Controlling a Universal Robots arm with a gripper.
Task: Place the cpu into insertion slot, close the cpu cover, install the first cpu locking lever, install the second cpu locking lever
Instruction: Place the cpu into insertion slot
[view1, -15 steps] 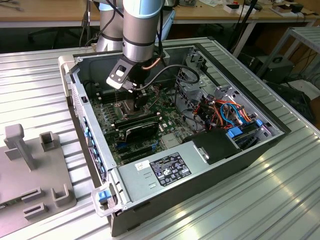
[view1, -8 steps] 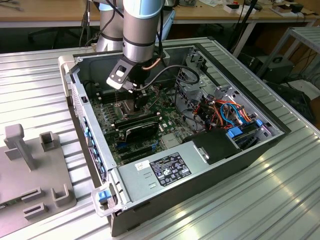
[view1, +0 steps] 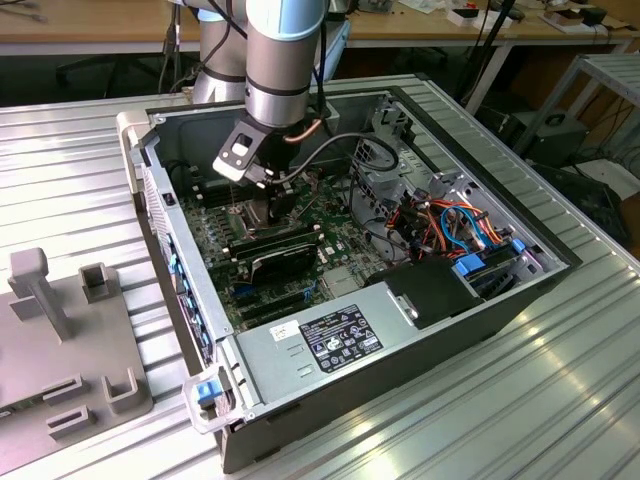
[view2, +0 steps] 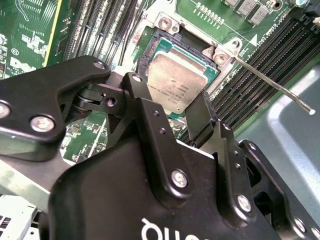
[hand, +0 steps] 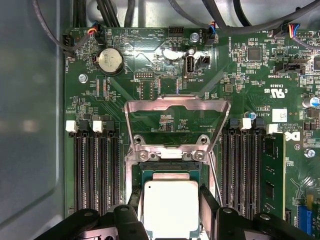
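Observation:
The cpu (hand: 170, 210), a silvery square chip, sits between my gripper's (hand: 171, 200) two black fingers (hand: 207, 207), which press on its opposite edges. It hangs right over the insertion slot (hand: 170, 169), level with or just inside its dark frame. In the second wrist view the cpu (view2: 172, 80) covers most of the insertion slot (view2: 172, 41), with my gripper (view2: 169, 89) around it. The cpu cover (hand: 177, 104) stands swung open behind the socket. A thin locking lever (view2: 270, 80) sticks out free. In the exterior view my gripper (view1: 268, 200) reaches down into the open computer case.
Black memory slots (hand: 95, 170) flank the socket, and a green memory stick (hand: 272, 175) is seated in one. A coin battery (hand: 110, 61) and cables lie on the board. The power supply (view1: 330, 345) and case walls hem the space. A grey fixture (view1: 60, 330) stands outside.

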